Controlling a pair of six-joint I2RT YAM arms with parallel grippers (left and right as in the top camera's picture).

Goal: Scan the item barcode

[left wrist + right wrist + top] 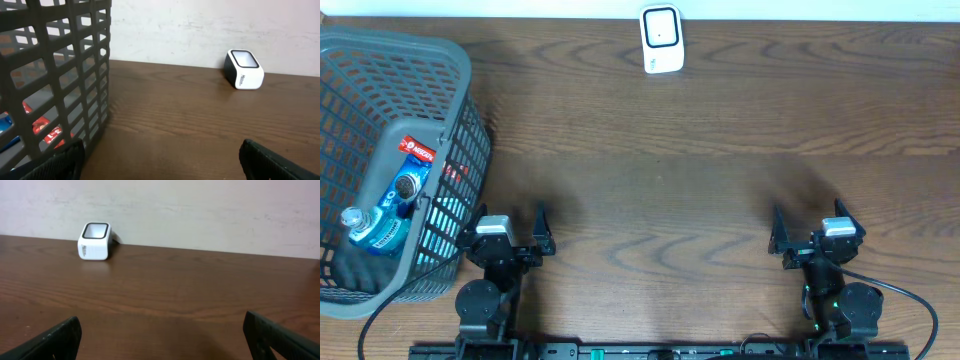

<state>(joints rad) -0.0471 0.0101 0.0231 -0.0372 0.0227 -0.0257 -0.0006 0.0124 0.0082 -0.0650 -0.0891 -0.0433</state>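
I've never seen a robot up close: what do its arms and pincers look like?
Both are black with rounded joints. The left gripper and right gripper each have two dark fingers and a pale grey block on top. A black cable trails from the right arm.

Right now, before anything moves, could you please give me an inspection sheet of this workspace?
Surface: dark wooden table, no spills seen.
Job's things: white scanner at the far edge; blue bottle and red packet inside the grey basket, far left.
Clutter: nothing seen.
Grippers: left gripper and right gripper both open, holding nothing.
Cables: black cable looping by the right arm's base.
Surroundings: pale wall behind the table.
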